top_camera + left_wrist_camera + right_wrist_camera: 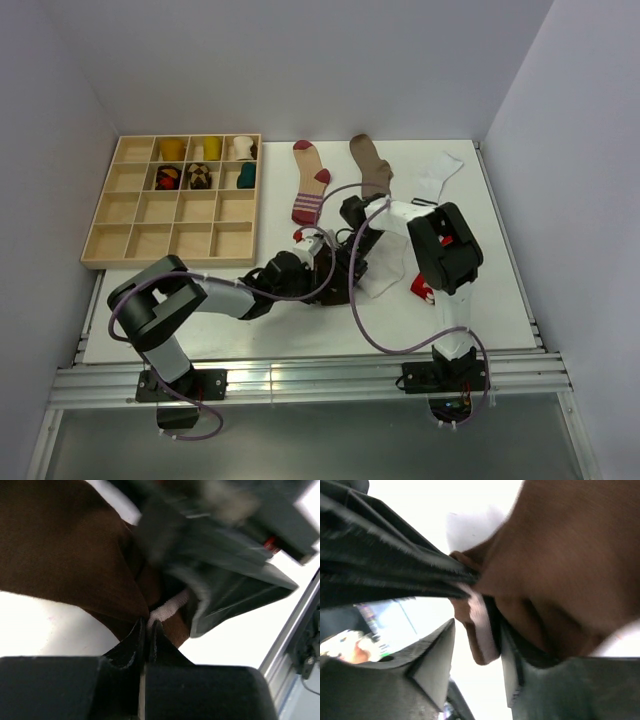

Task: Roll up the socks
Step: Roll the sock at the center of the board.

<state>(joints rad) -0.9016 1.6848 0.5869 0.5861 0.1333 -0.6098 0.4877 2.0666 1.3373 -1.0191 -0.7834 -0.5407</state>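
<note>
Only the wrist views tell it — the left gripper (148,626) has jaws pinched onto the brown sock (65,545), the right gripper (477,630) jaws parted around its cuff (481,611).

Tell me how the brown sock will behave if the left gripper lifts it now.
Likely floppy: the brown sock folds and creases where the left gripper pinches it, so the rest should drape. Probably light, being thin fabric. It may slip out, as only a narrow edge is pinched.

A wooden compartment tray (190,240) is pictured at the far left of a white tabletop (500,290).
</note>
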